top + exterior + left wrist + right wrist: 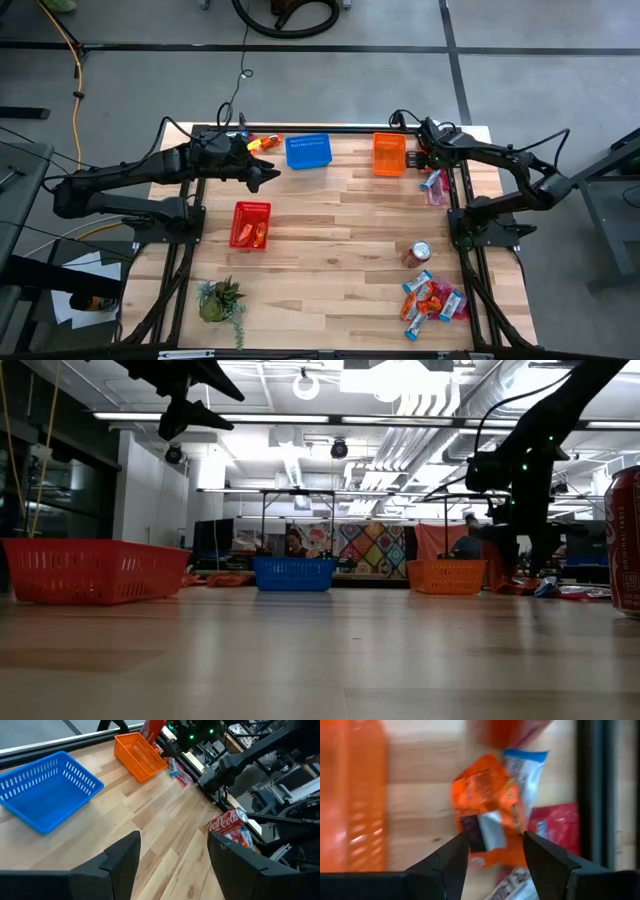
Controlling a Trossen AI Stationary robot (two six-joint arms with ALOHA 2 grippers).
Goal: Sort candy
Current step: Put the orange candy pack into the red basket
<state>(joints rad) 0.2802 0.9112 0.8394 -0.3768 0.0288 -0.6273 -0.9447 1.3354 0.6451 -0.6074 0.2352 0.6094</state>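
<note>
Right pincer (492,851), fingers apart, over candy (487,802) beside the orange basket (389,153); left pincer (268,177) apart, empty. 3 baskets: red basket (250,224) holds candy; blue basket (308,151) empty. 1 can (417,253).

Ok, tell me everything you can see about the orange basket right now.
The orange basket is a small rectangular mesh bin that looks like plastic, with slotted walls and an open top. It sits upright on the wooden table's far edge, right of the blue basket and apart from it. The right gripper hovers just beside it over some candy; nothing visibly touches it. It is empty.
</note>
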